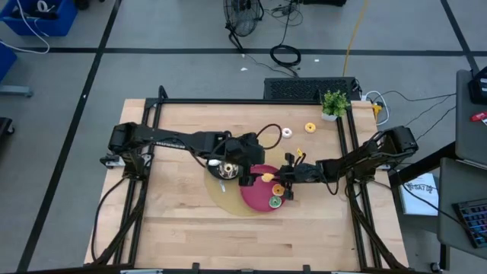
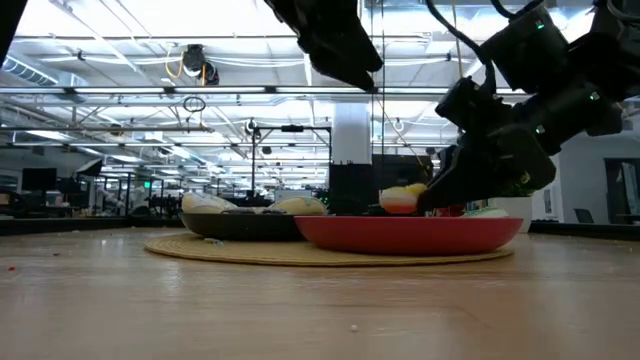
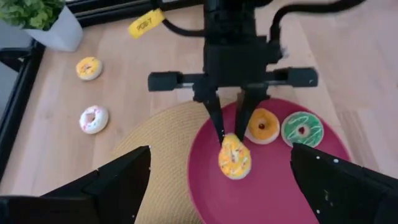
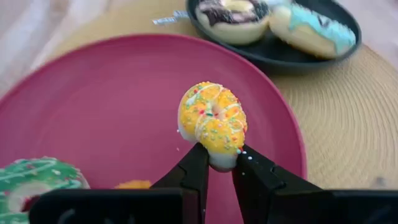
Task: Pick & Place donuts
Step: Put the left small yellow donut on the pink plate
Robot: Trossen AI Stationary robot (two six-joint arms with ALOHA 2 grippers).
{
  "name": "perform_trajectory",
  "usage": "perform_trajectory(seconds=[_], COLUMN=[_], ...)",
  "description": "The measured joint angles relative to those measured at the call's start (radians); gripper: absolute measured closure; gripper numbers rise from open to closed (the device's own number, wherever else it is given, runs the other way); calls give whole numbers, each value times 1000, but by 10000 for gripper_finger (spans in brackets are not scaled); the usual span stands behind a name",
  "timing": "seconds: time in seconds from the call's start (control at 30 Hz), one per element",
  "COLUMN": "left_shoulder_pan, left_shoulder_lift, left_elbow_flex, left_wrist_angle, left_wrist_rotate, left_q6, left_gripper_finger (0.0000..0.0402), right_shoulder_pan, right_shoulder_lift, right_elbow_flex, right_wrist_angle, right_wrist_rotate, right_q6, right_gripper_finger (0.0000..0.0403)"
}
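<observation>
Big wooden table (image 1: 175, 221) with a round woven mat (image 1: 221, 196) on it, holding one red plate (image 3: 273, 180) and one black plate (image 4: 323, 53). The yellow tag (image 3: 146, 23) on the right arm has writing, but I can't read it. Donut count: one yellow sprinkled donut (image 4: 211, 118) pinched upright in the right gripper (image 4: 217, 163) over the red plate, an orange donut (image 3: 261, 125) and a green donut (image 3: 301, 128) lying on that plate, three on the black plate (chocolate donut (image 4: 233, 14), teal donut (image 4: 311, 28), white donut), plus a pink donut (image 3: 94, 119) and another yellow donut (image 3: 89, 68) loose on the table near the little potted plant (image 1: 334, 104). The left gripper (image 3: 217, 186) hangs wide open above the red plate, holding nothing.
</observation>
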Motion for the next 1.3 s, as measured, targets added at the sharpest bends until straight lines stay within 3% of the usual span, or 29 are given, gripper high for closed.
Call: perform_trajectory(seconds=[0.17, 0.27, 0.5, 0.73, 0.97, 1.13, 1.3], left_shoulder_pan=[11, 12, 45, 68, 48, 40, 40], left_shoulder_lift=[0, -7, -146, -318, -384, -385, -385], left_elbow_flex=[0, -34, -318, -592, -672, -676, -676], left_wrist_angle=[44, 159, 474, 707, 730, 708, 689], left_wrist_rotate=[3, -6, -82, -75, -75, -75, -75], left_q6=[22, 43, -1, -91, -115, -117, -120], left_gripper_finger=[20, 20, 20, 20, 20, 20, 20], right_shoulder_pan=[-3, -3, -3, -3, -3, -2, -2], right_shoulder_lift=[0, -1, -2, -2, -3, -4, -71], right_elbow_flex=[0, 0, 0, 0, 0, 0, 0], right_wrist_angle=[-27, -41, -67, -78, -100, -108, -127], right_wrist_rotate=[-1, -1, -1, -3, -4, -4, -4], right_q6=[20, 20, 28, 28, 46, 58, 58], right_gripper_finger=[356, 367, 381, 365, 296, 227, 185])
